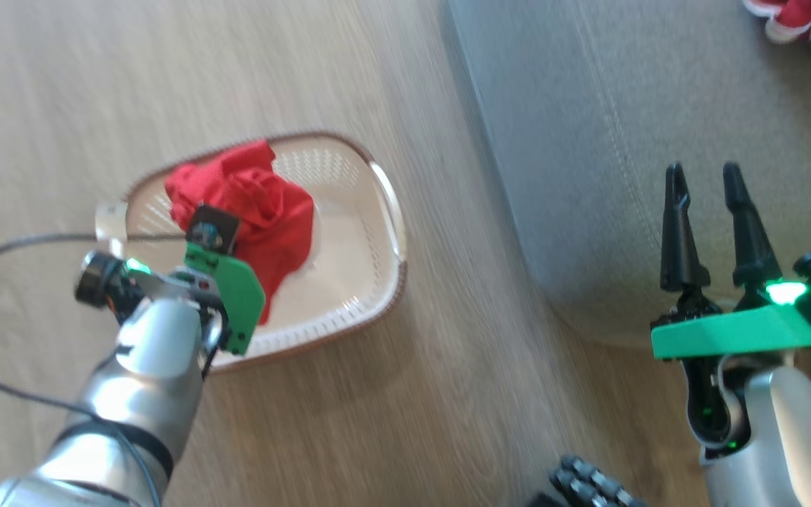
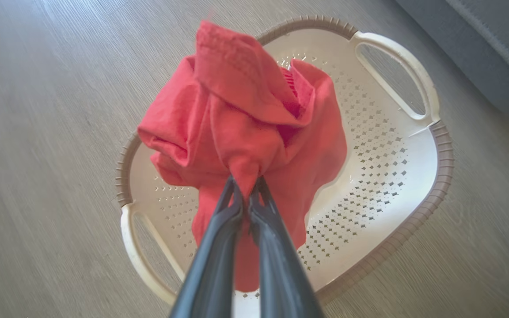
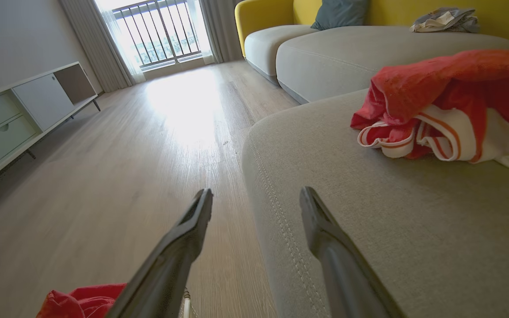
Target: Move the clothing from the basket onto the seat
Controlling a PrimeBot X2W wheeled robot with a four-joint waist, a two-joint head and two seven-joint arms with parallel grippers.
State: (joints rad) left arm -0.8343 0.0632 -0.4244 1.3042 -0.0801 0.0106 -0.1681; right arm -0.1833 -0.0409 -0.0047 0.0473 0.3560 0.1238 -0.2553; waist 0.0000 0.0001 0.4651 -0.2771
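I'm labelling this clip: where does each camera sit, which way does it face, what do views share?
Head view: on the head, facing down at basket, seat and floor; shows left forearm and open right gripper.
Left wrist view: looks down along shut left gripper at the red garment it holds over the basket.
Right wrist view: low, looks across the seat toward a window, past its spread fingers.
Shared: head and left wrist both show basket and garment.

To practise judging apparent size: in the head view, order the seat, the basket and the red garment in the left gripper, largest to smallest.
1. Grey seat.
2. Cream basket.
3. Red garment, hanging nearer the camera, so perhaps enlarged.
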